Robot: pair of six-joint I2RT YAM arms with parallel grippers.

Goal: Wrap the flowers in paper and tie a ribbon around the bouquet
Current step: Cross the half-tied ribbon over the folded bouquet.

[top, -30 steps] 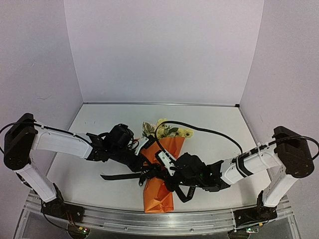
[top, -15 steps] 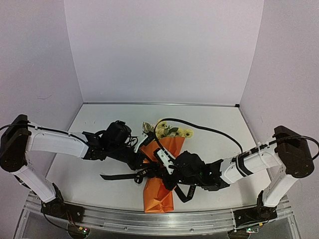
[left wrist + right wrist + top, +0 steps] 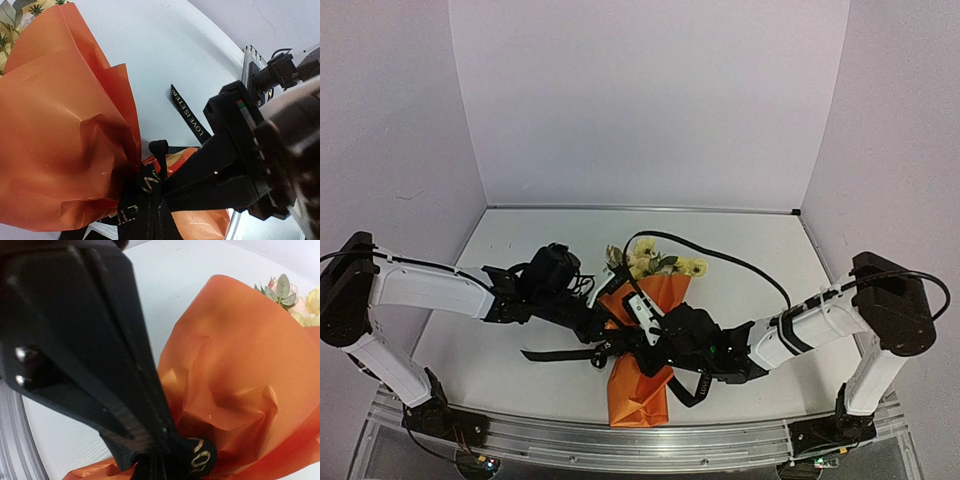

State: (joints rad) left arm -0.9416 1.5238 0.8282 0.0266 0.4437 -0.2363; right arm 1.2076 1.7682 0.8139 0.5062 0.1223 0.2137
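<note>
At the waist of the bouquet (image 3: 640, 395), you now pinch the ribbon (image 3: 560, 354) with both grippers.
Your left gripper (image 3: 167, 187) has just pressed shut on it beside the right gripper (image 3: 160, 445), so tightening the knot looks next. The table (image 3: 520, 260) lies open either side of the bouquet, whose foot nears the front edge.

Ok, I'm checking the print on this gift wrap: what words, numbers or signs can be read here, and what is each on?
"LOVE IS ETER": light letters on the loose tail of the ribbon, left wrist view; the text is cut off at the ribbon's end.
Gold letters on the ribbon at the knot, both wrist views: folded over, not readable.
Lettering on the ribbon in the top view: too small to read.
No print shows on the paper.
</note>
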